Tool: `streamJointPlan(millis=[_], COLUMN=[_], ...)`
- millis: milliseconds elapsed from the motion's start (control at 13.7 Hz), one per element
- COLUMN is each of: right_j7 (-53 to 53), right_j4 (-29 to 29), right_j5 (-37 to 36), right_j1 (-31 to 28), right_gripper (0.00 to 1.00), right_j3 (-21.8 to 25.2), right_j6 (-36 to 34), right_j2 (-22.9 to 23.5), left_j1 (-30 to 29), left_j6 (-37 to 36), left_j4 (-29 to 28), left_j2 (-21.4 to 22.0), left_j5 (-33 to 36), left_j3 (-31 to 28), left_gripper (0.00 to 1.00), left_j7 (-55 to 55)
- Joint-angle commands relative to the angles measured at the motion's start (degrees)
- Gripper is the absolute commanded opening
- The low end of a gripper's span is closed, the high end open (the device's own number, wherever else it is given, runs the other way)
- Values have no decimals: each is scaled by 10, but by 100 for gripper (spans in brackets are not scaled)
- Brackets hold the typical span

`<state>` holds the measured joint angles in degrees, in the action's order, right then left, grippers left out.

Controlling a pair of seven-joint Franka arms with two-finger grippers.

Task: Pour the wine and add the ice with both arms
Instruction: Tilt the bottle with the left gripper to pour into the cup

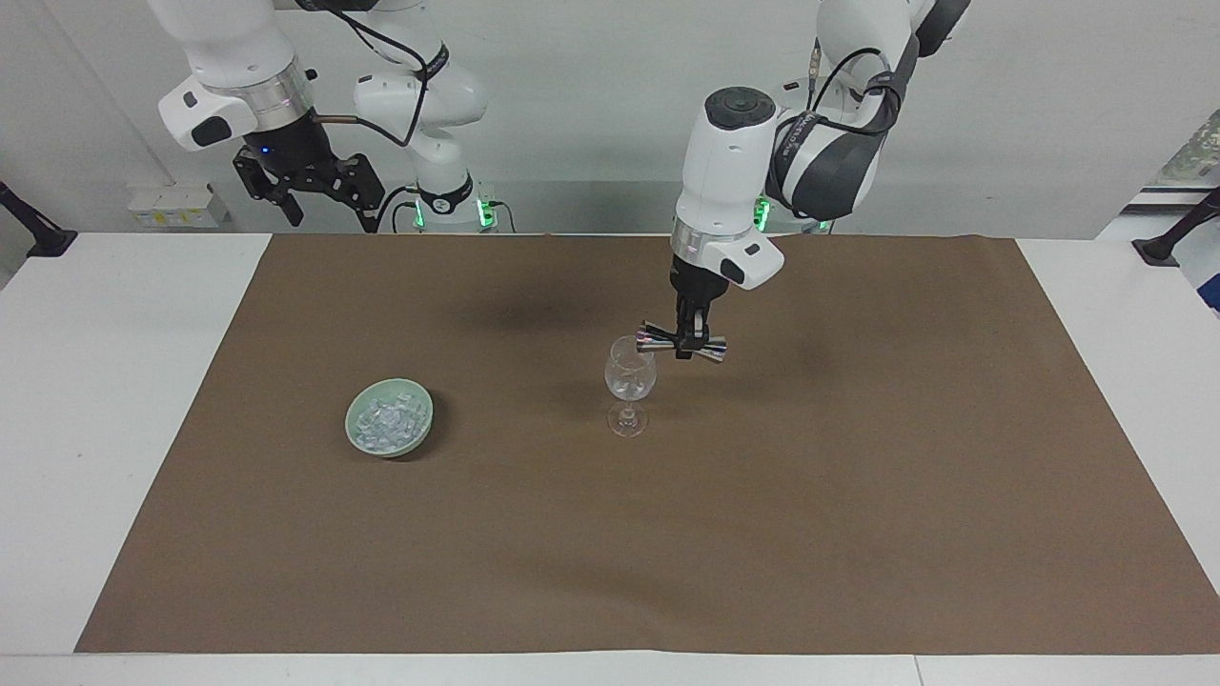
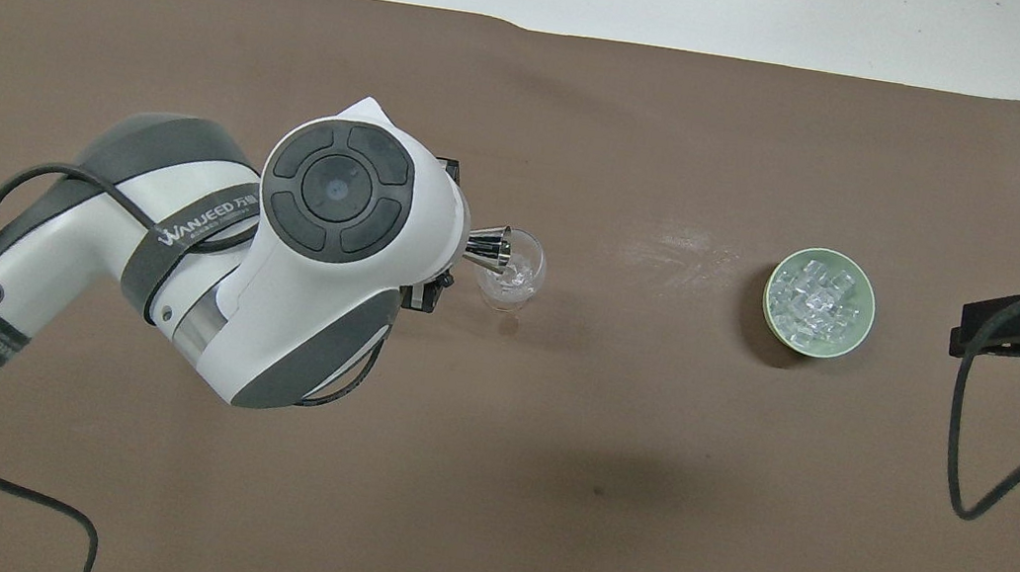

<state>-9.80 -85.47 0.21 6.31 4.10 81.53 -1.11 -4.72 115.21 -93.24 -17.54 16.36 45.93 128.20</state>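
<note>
I take the facing view from its left edge; right gripper (image 1: 319, 195) hangs high over the desk's (image 1: 86, 381) edge at the right arm's end, jaws spread wide, nothing in them; that arm waits; green bowl (image 1: 389, 417) sits on the brown mat (image 1: 858, 495) toward the right arm's end; ice (image 1: 386, 420) lies heaped in it, clear whitish chunks; stemmed glass (image 1: 630, 381) stands upright near the mat's middle, well apart from the bowl, some clear bits in its cup; I can't tell what they are; left gripper (image 1: 684, 345) is over the mat just beside the glass, toward the left arm's end; jaws closed tight on the waist of a steel jigger (image 1: 682, 344); jigger lies about level on its side; one mouth is over the glass rim; I can't tell whether it touches.
</note>
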Motion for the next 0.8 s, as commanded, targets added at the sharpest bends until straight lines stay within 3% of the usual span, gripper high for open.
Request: streamJointPlan(millis=[0, 728], right_j7=[15, 15], right_j4=[-14, -13], right_j5=[-6, -6], right_j1=[-6, -6], right_gripper=[100, 100], right_j3=[-2, -2], right_j6=[13, 13], right_j2=[-10, -10], left_j1=[11, 19], left_j6=[-20, -54], left_j4=[23, 50], left_j2=[-14, -34], left_j5=[21, 51], left_j3=[-1, 13], left_gripper=[0, 0], left_j7=[11, 11])
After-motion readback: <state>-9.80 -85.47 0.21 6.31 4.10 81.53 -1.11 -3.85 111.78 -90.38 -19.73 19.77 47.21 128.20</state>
